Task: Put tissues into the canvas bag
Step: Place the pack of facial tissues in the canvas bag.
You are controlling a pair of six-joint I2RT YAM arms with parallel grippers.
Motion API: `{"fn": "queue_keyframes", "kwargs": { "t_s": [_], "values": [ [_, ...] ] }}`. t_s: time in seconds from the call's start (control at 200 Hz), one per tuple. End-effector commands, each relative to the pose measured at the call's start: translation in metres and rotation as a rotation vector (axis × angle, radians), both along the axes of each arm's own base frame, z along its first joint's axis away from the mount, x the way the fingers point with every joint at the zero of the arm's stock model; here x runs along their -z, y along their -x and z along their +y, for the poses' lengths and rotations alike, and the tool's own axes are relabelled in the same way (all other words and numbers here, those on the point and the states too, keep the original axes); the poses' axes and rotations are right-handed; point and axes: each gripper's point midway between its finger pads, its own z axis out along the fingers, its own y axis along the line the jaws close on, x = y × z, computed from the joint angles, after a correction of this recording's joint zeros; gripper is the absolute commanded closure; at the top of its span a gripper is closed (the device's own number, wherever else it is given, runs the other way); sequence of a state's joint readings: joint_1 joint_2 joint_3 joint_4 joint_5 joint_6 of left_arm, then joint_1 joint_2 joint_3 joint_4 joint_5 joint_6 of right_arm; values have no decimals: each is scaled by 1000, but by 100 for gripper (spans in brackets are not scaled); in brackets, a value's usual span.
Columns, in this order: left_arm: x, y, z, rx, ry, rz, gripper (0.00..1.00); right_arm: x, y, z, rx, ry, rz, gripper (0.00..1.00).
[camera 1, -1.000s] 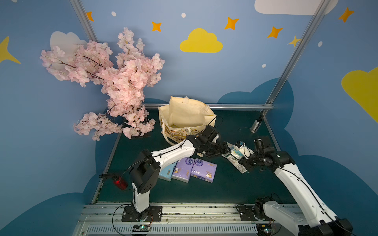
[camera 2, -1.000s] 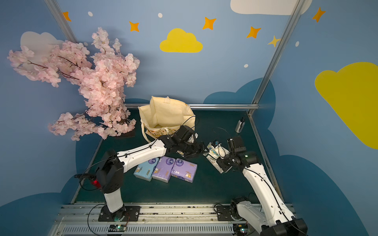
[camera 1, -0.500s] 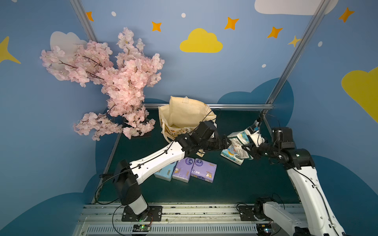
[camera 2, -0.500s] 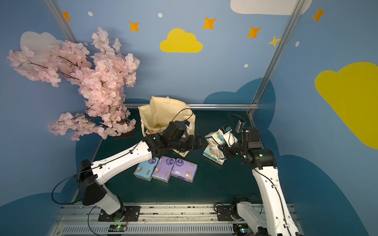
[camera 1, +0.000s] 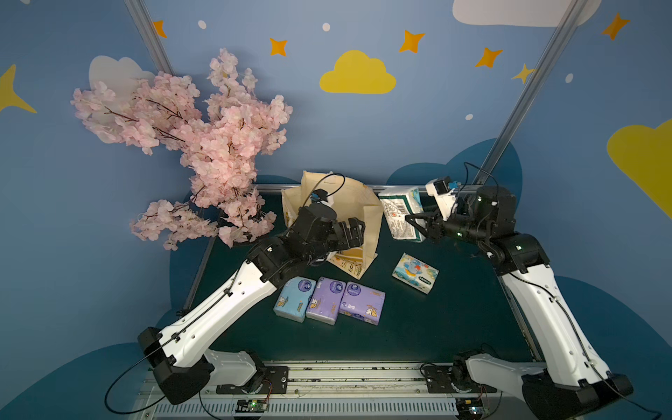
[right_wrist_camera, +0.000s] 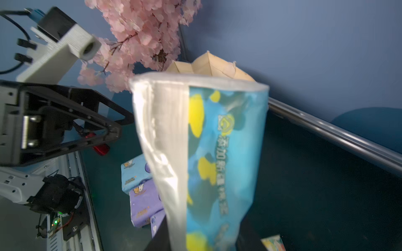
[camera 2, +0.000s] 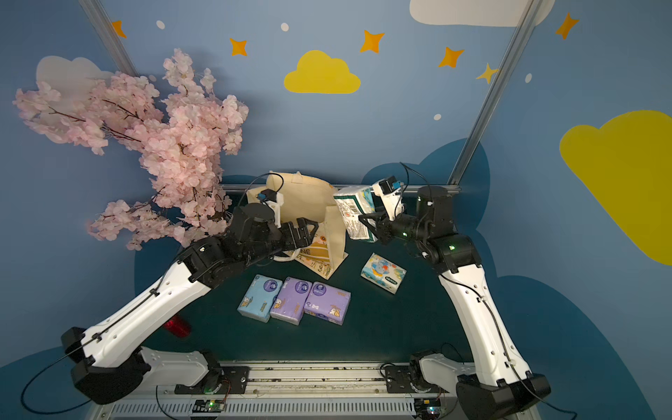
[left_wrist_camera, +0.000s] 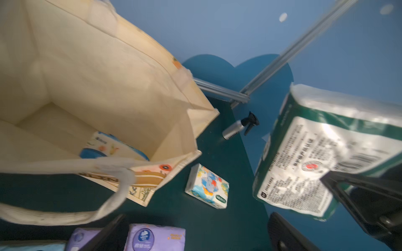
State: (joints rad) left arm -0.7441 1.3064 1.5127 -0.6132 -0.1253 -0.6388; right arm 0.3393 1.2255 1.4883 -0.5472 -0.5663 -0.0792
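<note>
Dark green bench (camera 1: 454, 320), pink blossom tree (camera 1: 218, 152) at rear left. Canvas bag (camera 1: 371, 232) stands open at rear centre w/ one tissue pack (left_wrist_camera: 113, 147) lying on its bottom. Left claw (camera 1: 358, 232): jaws wide apart, at bag's front rim. Right claw (camera 1: 414, 227) clamped on barcode-backed pack (camera 1: 402, 214), held in the air just right of bag mouth. On bench: elephant pack (camera 1: 415, 272) right of bag; light-blue pack (camera 1: 294, 298), purple pack (camera 1: 325, 300), 2nd purple pack (camera 1: 362, 302) in a touching row in front. Small spray bottle (left_wrist_camera: 237, 127) near rear-right corner.
</note>
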Motion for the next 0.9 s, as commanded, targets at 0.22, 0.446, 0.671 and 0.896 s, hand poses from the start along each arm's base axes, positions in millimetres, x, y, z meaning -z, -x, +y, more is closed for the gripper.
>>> {"fn": "queue_keyframes", "kwargs": {
  "t_s": [0.22, 0.446, 0.671, 0.896],
  "values": [
    [18, -28, 77, -138, 26, 114, 0, -49, -61, 97, -83, -29, -179, 77],
    [30, -42, 100, -147, 56, 188, 0, -5, -119, 156, -52, 130, -179, 75],
    [35, -46, 117, -164, 42, 199, 0, 54, -146, 186, -79, 253, -73, 73],
    [32, -51, 117, -128, 39, 178, 0, 99, -146, 182, -74, 362, 19, 68]
  ]
}}
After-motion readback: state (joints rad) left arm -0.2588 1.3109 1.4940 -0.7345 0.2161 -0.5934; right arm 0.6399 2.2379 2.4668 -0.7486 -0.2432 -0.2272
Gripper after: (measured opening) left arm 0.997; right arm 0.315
